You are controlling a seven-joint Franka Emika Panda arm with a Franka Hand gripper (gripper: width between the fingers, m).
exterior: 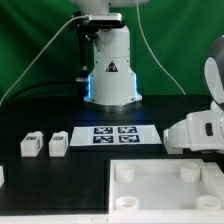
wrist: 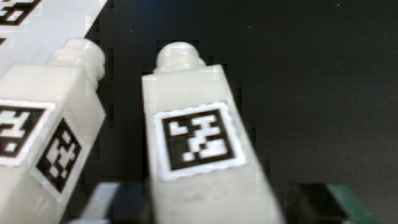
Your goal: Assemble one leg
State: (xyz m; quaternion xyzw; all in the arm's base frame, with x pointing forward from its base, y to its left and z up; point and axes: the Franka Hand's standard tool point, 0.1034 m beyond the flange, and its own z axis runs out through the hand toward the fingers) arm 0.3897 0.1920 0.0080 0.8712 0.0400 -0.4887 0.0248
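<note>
Leg (wrist: 196, 130) lies between parted claw (wrist: 214, 205); untouched

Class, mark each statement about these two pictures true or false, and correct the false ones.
1. The marker board carries four tags. True.
2. In the exterior view, the two legs lie on the board's right. False: they lie on the exterior view's left of it.
3. In the wrist view, the middle leg and its neighbour both bear black-and-white tags. True.
4. The table is white. False: it is black.
</note>
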